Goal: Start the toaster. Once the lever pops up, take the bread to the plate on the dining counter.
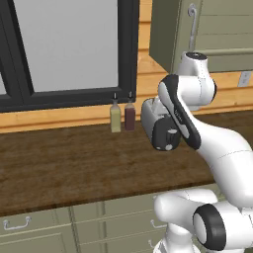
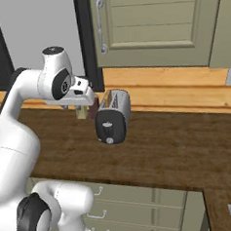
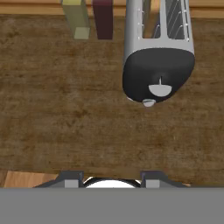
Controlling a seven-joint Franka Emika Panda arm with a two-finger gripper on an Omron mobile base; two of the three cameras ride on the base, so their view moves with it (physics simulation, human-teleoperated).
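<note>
Two sauce bottles, one olive (image 3: pixel 76 17) and one dark red (image 3: pixel 103 17), stand at the back edge of the bench (image 1: pixel 64 163) just beside your toaster (image 3: pixel 158 57), and they are your first worry: swing in from that side and an arm link could knock them over. The toaster sits near the bench's back edge, its dark end panel facing the front edge, with a pale lever (image 3: pixel 159 89) on that panel and a small knob below it. In the right base view no bread seems to stand in a slot; the hand view's slots show none either. I judge the start step not yet done, since the lever sits part-way down the panel and you are well apart from it. The lever is small and rounded, so a fingertip coming in off-centre could slide off it, or shove the light toaster back toward the wall rather than press the lever down. Your gripper (image 3: pixel 113 181) hovers over bare wood nearer the front edge, with the jaws set about half apart, holding nothing and touching nothing. The plate and the dining counter lie beyond these views, so I cannot place them.
</note>
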